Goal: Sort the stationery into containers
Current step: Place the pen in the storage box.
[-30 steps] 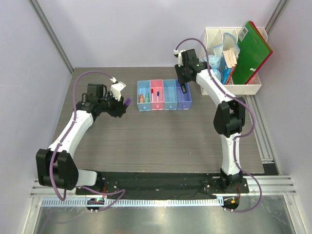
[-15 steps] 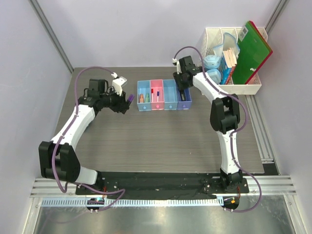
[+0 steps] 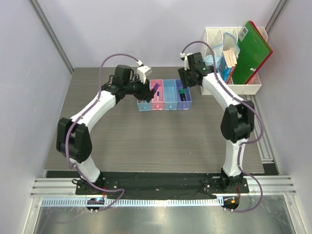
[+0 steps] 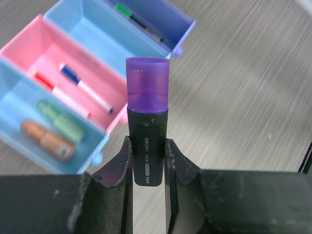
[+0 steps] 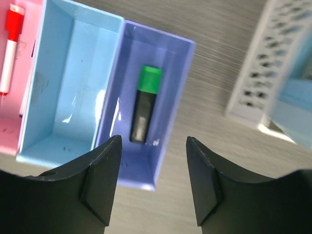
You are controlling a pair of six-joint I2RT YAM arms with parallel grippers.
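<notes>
My left gripper (image 4: 147, 156) is shut on a black marker with a purple cap (image 4: 147, 85), held cap-outward above the row of bins. In the top view this gripper (image 3: 150, 89) is over the left bins. The left light blue bin (image 4: 19, 92) holds an orange piece (image 4: 46, 139) and a mint-green piece (image 4: 61, 122). The pink bin (image 4: 44, 53) holds a red-capped pen (image 4: 58, 90) and a blue-capped pen (image 4: 83, 85). My right gripper (image 5: 153, 183) is open and empty above the purple bin (image 5: 141, 161), where a green-capped black marker (image 5: 145, 105) lies.
The middle light blue bin (image 5: 68, 87) has nothing in it. A white slotted rack (image 3: 243, 87) stands at the back right with a green folder (image 3: 253, 46) and books (image 3: 229, 58). Its wall shows in the right wrist view (image 5: 273, 63). Grey walls close in the table.
My left arm has swung right, carrying the purple-capped marker from the table's left side to above the bins. My right gripper has drawn back, and the green-capped marker now lies uncovered in the purple bin.
</notes>
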